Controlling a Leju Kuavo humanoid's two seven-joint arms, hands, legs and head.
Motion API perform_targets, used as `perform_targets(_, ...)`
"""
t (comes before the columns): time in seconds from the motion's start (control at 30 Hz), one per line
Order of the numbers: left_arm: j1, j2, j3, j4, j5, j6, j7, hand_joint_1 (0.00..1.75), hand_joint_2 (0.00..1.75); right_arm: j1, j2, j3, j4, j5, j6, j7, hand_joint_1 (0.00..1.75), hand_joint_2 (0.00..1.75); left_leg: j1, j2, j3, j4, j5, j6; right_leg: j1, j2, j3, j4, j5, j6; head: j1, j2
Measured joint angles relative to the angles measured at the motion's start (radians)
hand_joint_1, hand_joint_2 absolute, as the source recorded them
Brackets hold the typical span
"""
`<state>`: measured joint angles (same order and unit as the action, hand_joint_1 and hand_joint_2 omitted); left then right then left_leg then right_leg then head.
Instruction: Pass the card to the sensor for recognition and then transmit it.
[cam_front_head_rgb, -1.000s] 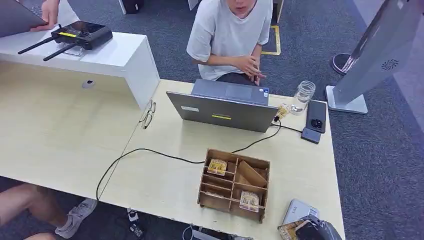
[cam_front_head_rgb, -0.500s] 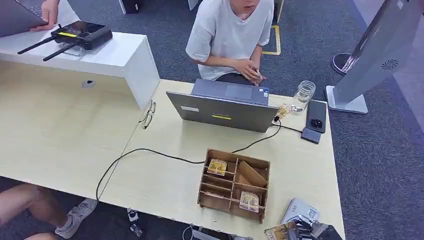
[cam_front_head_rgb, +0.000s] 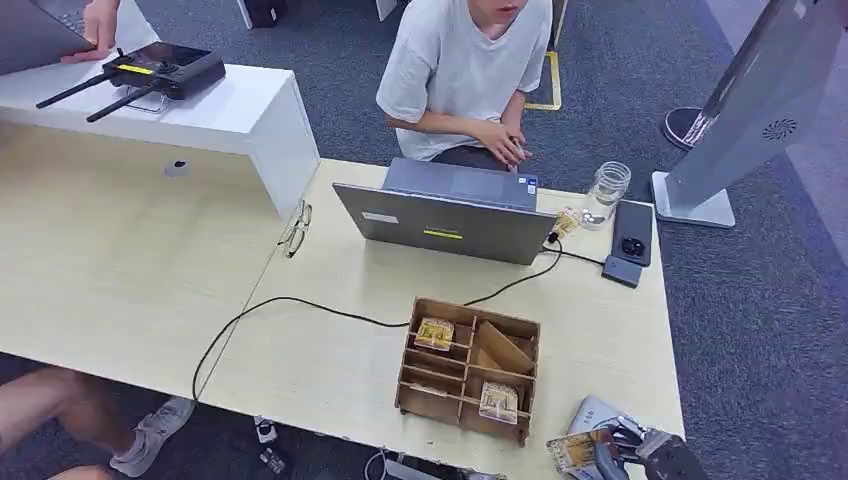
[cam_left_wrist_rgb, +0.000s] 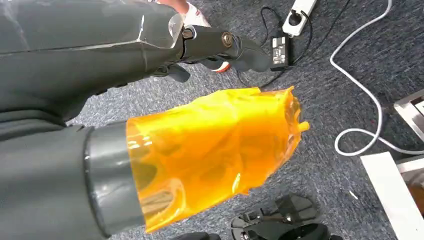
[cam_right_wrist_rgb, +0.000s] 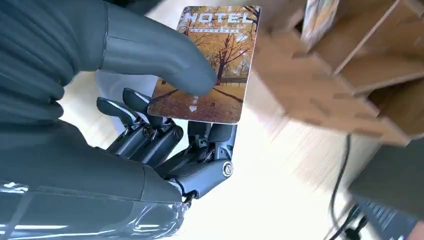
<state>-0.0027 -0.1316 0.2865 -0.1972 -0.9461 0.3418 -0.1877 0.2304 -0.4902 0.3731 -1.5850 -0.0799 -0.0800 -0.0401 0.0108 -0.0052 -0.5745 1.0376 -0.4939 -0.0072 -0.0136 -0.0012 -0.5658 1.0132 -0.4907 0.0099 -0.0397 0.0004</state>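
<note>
A hotel card (cam_right_wrist_rgb: 215, 65) printed with autumn trees is pinched between the thumb and dark fingers (cam_right_wrist_rgb: 150, 132) of my right hand (cam_right_wrist_rgb: 125, 115). In the head view that hand (cam_front_head_rgb: 645, 458) is at the table's front right corner, with the card (cam_front_head_rgb: 572, 450) sticking out toward the wooden box. The flat grey-white sensor pad (cam_front_head_rgb: 598, 413) lies on the table just beyond the card. My left hand (cam_left_wrist_rgb: 150, 100) hangs over the carpet floor with an orange-wrapped thumb, its fingers (cam_left_wrist_rgb: 220, 42) stretched out and holding nothing.
A wooden compartment box (cam_front_head_rgb: 468, 370) holding more cards stands left of the sensor. Behind it are an open laptop (cam_front_head_rgb: 445, 215), a black cable (cam_front_head_rgb: 290, 305), a phone, a small dark adapter box and a glass jar (cam_front_head_rgb: 607, 190). A person (cam_front_head_rgb: 465, 75) sits across the table.
My right hand has lifted the card toward the sensor pad and shifted slightly right, covering more of the pad. The seated person's hands moved a little.
</note>
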Motion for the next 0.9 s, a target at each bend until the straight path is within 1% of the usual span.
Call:
perform_targets(0.1, 0.0, 0.0, 0.0, 0.0, 0.0, 0.0, 0.001, 0.0, 0.0, -0.001, 0.0, 0.0, 0.0, 0.004, -0.003, 0.003, 1.75, 1.75, 0.0, 0.0, 0.0, 0.0, 0.0, 0.0, 0.0, 0.0, 0.0, 0.0, 0.0, 0.0, 0.0, 0.0)
perform_targets(0.2, 0.0, -0.003, 0.0, 0.0, 0.0, 0.005, 0.01, 0.0, 0.0, -0.02, 0.011, -0.001, 0.013, 0.092, -0.051, 0.056, 1.75, 1.75, 0.0, 0.0, 0.0, 0.0, 0.0, 0.0, 0.0, 0.0, 0.0, 0.0, 0.0, 0.0, 0.0, 0.0)
perform_targets(0.27, 0.0, -0.003, 0.0, 0.0, -0.003, 0.004, 0.01, 0.0, 0.0, -0.033, 0.026, -0.006, 0.024, 0.145, -0.07, 0.091, 1.75, 1.75, 0.0, 0.0, 0.0, 0.0, 0.0, 0.0, 0.0, 0.0, 0.0, 0.0, 0.0, 0.0, 0.0, 0.0)
perform_targets(0.43, 0.0, -0.004, 0.0, 0.0, -0.003, 0.004, 0.011, 0.0, 0.0, -0.038, 0.039, -0.018, 0.038, 0.198, -0.073, 0.121, 1.75, 1.75, 0.0, 0.0, 0.0, 0.0, 0.0, 0.0, 0.0, 0.0, 0.0, 0.0, 0.0, 0.0, 0.0, 0.0)
perform_targets(0.53, 0.0, -0.004, 0.0, 0.0, -0.003, 0.004, 0.011, 0.0, 0.0, -0.039, 0.044, -0.023, 0.047, 0.259, -0.073, 0.148, 1.75, 1.75, 0.0, 0.0, 0.0, 0.0, 0.0, 0.0, 0.0, 0.0, 0.0, 0.0, 0.0, 0.0, 0.0, 0.0)
perform_targets(0.8, 0.0, -0.008, 0.0, 0.0, -0.003, 0.003, 0.018, 0.0, 0.0, -0.039, 0.054, -0.024, 0.053, 0.394, -0.101, 0.215, 1.75, 1.75, 0.0, 0.0, 0.0, 0.0, 0.0, 0.0, 0.0, 0.0, 0.0, 0.0, 0.0, 0.0, 0.0, 0.0)
perform_targets(0.9, 0.0, -0.01, 0.0, 0.0, -0.003, 0.003, 0.021, 0.0, 0.0, -0.039, 0.06, -0.024, 0.053, 0.425, -0.108, 0.234, 1.75, 1.75, 0.0, 0.0, 0.0, 0.0, 0.0, 0.0, 0.0, 0.0, 0.0, 0.0, 0.0, 0.0, 0.0, 0.0)
